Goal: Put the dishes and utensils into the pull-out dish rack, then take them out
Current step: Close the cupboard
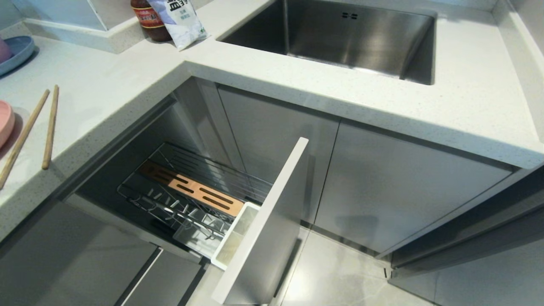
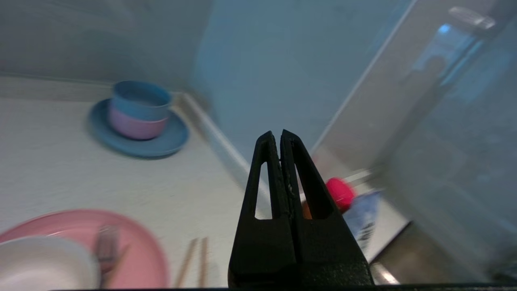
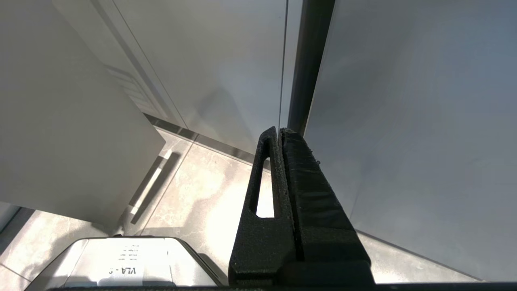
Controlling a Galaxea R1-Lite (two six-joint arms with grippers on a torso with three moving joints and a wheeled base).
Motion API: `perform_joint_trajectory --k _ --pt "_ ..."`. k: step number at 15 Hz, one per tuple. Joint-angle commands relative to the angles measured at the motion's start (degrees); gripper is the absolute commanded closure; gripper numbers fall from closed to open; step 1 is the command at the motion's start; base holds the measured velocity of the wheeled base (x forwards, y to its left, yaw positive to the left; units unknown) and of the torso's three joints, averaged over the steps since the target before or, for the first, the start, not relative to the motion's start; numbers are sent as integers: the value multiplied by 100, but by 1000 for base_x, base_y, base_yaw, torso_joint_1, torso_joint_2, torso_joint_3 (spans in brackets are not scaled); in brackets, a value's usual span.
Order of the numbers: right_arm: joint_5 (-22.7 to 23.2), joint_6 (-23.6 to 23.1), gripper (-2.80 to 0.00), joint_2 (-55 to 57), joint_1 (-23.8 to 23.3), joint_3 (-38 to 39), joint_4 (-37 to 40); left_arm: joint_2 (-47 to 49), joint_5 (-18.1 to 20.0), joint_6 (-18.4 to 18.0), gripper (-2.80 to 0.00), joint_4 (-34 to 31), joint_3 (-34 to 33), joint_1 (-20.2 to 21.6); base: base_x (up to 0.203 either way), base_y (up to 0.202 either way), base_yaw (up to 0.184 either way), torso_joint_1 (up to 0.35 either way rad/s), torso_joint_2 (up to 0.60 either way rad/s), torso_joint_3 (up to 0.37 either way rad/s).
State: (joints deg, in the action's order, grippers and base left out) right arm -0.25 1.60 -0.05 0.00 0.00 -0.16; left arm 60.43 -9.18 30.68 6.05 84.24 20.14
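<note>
the dish rack stands pulled out and bare below the counter. the pink plate, bowl, fork and chopsticks wait on top. the left gripper moves short of them, pointing level, fingers pressed together, holding nothing; reaching out this way could knock the chopsticks off.

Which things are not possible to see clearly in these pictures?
- Pink plate: head view, cut off by the picture's edge.
- Cutlery on the plate: left wrist view, blurred; the fork is only a smear.
- Bottle: left wrist view, partly hidden behind the shut left gripper.
- Cutlery box contents: head view, too small to tell.
</note>
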Motion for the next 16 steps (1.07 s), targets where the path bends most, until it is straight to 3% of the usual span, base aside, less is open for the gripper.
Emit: perform_joint_trajectory --k 1,3,5,7,11,16 --pt "-2 7 0 -13 0 9 -2 570 -586 205 0 -422 729 -1164 0 0 0 0 0 0" --pt "-2 5 0 -13 0 7 -2 799 -1086 497 0 -834 890 -2457 0 0 0 0 0 0" --pt "-2 7 0 -13 0 9 -2 1026 -1339 670 0 -1113 894 -3624 0 0 0 0 0 0" --pt "-2 -1 0 -13 0 9 -2 1311 -1455 762 0 -1338 814 -4454 0 0 0 0 0 0" --pt "-2 -1 0 -13 0 9 -2 1745 -1508 927 0 -1992 704 -5714 0 0 0 0 0 0" --pt "-2 7 0 -13 0 9 -2 2367 -1459 1029 0 -3070 676 -6595 0 0 0 0 0 0"
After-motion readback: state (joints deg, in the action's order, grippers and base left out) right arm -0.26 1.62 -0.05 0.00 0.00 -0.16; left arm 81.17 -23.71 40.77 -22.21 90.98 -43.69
